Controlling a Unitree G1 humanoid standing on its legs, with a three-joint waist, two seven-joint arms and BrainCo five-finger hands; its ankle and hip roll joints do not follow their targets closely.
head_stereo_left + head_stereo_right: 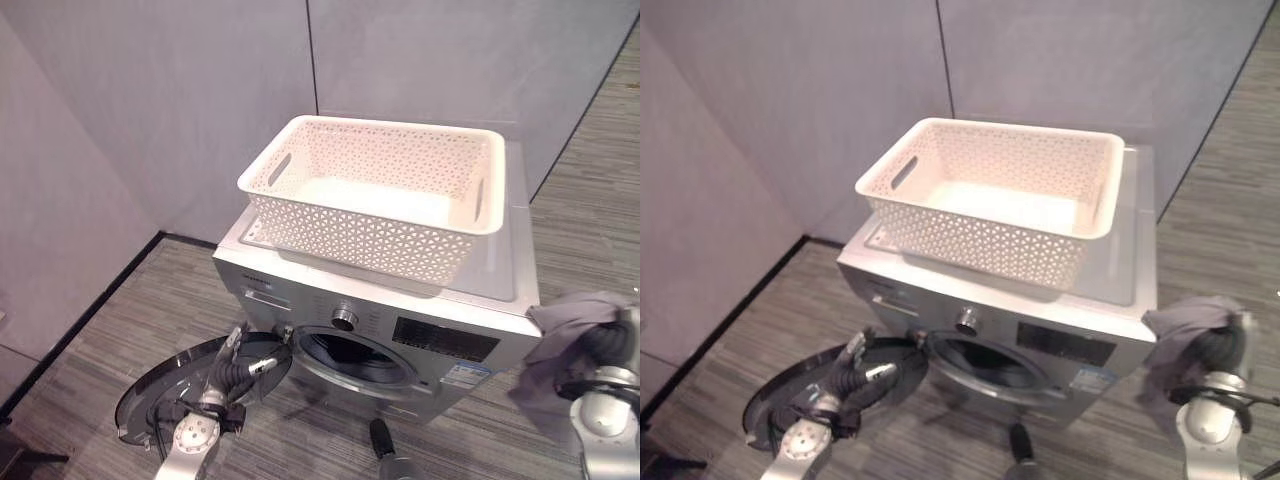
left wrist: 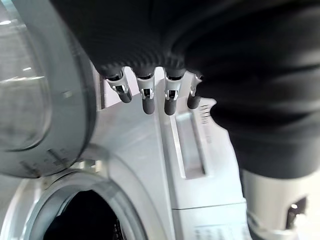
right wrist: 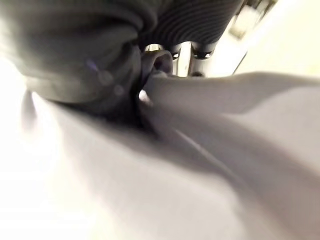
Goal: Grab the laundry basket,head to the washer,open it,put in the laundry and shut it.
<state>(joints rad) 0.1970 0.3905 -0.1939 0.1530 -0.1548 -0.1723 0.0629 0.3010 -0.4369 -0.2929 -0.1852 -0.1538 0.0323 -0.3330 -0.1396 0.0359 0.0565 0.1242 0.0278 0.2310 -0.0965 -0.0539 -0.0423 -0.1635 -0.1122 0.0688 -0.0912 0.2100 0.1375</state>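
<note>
Now the washer (image 1: 400, 330) stands with its round door (image 1: 190, 385) swung wide to the floor side and the drum mouth (image 1: 355, 358) clear; the laundry basket (image 1: 380, 195) sits on the washer's top, reaching from its back left corner almost to its front edge. The grey laundry (image 1: 565, 340) hangs bunched in the right hand (image 1: 605, 350), fingers curled round it, off the washer's front right corner. Best swing it low to the mouth and push deep before letting go. The left hand (image 1: 240, 370), fingers relaxed, is by the door; keep it there
</note>
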